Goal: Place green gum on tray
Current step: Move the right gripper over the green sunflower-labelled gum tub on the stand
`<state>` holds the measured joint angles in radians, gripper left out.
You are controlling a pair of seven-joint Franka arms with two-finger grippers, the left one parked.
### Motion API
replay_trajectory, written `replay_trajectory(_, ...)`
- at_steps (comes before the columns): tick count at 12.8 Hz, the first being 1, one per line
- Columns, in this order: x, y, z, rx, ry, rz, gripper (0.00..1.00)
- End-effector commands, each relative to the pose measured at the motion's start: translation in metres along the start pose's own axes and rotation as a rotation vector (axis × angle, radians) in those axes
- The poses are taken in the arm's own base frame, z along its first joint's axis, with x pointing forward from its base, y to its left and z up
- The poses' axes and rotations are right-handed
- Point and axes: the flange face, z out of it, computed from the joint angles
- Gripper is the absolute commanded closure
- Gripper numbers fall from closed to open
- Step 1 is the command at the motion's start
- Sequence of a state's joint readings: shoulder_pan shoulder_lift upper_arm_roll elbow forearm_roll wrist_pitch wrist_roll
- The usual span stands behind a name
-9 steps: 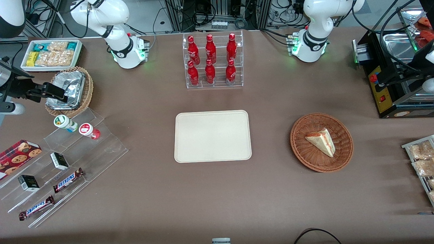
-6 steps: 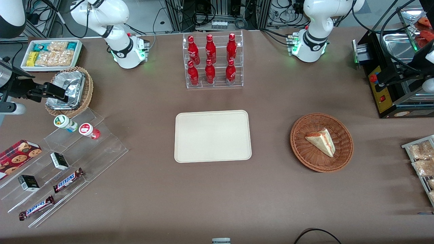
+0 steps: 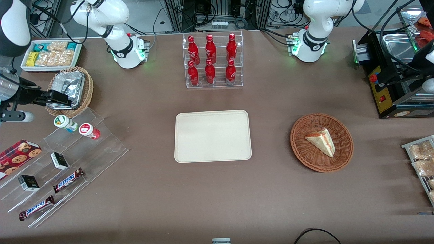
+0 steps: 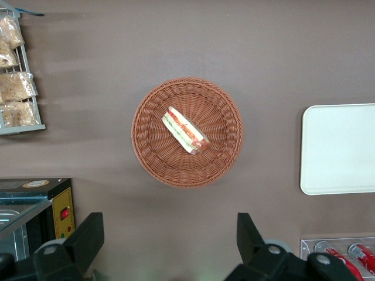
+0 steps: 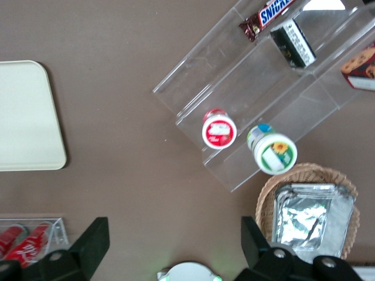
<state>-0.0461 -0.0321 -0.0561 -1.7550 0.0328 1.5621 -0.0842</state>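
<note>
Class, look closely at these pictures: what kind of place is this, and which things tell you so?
Probably a robot lab staged as a snack shop. Red soda bottles stand in a clear rack, chocolate bars lie on clear steps, and cables run past the table. The gripper hovers above the foil-lined basket, near the green gum.

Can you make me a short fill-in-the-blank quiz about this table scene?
1. The green gum stands on a clear stepped rack beside a bottle with a ____ lid.
2. The tray holds ____.
3. The open gripper hovers above a wicker basket holding ____ containers.

Missing words: red; nothing; foil
</note>
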Motion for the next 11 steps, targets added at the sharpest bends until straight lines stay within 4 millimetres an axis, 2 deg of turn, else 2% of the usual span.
replay_trajectory(1, 0.0, 0.025, 0.019, 0.017, 0.04, -0.101, 0.0)
replay_trajectory(2, 0.002, 0.029, 0.026, 0.009, 0.052, -0.15, 0.0)
replay_trajectory(3, 0.002, 0.044, 0.034, 0.01, 0.066, -0.177, 0.0)
replay_trajectory(5, 0.0, 0.058, 0.052, 0.007, 0.078, -0.276, 0.0)
replay_trajectory(7, -0.005, 0.067, 0.069, 0.008, 0.073, -0.405, 0.0)
replay_trajectory(11, -0.018, 0.092, 0.087, -0.036, 0.162, -0.572, 0.0)
